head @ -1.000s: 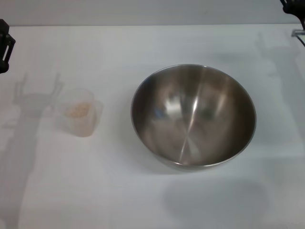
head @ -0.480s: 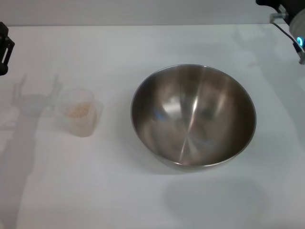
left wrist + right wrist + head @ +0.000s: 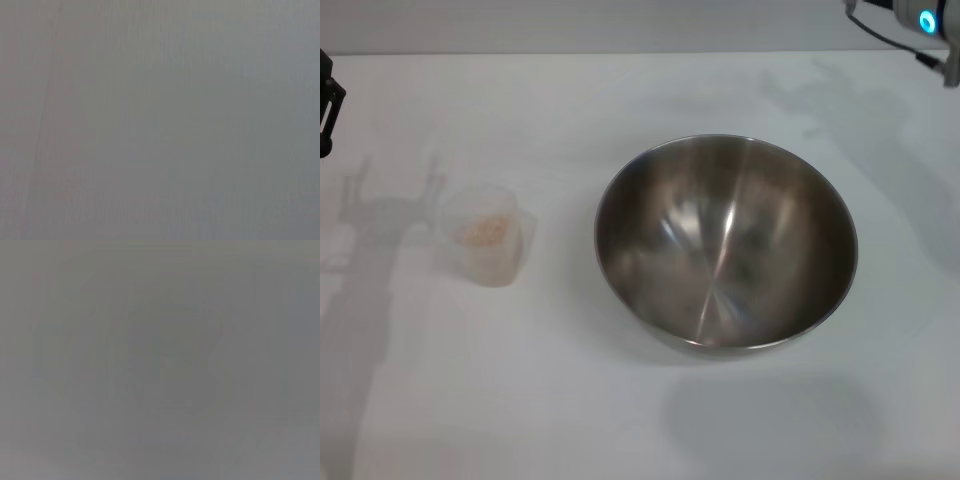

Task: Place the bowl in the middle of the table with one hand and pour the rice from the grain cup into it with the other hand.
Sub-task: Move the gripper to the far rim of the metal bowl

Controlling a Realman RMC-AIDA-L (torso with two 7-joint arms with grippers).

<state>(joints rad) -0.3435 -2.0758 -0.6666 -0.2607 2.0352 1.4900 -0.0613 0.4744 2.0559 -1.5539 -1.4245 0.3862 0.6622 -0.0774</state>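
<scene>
We saw the bowl (image 3: 725, 243) upright on the tabletop (image 3: 620, 420), the grain cup (image 3: 487, 236) holding rice (image 3: 485, 231) well apart; both hands were open and empty.

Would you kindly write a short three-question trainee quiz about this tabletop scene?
1. True or false: the large round stainless-steel bowl already holds rice.
2. Which stands nearer the left gripper: A) the bowl, B) the small frosted translucent plastic grain cup?
3. Fill in: the beige rice grains lie inside the ____.

Key
1. False; its inside is bare.
2. B; the cup stands on the plain white table, to the bowl's left.
3. Cup.
</scene>
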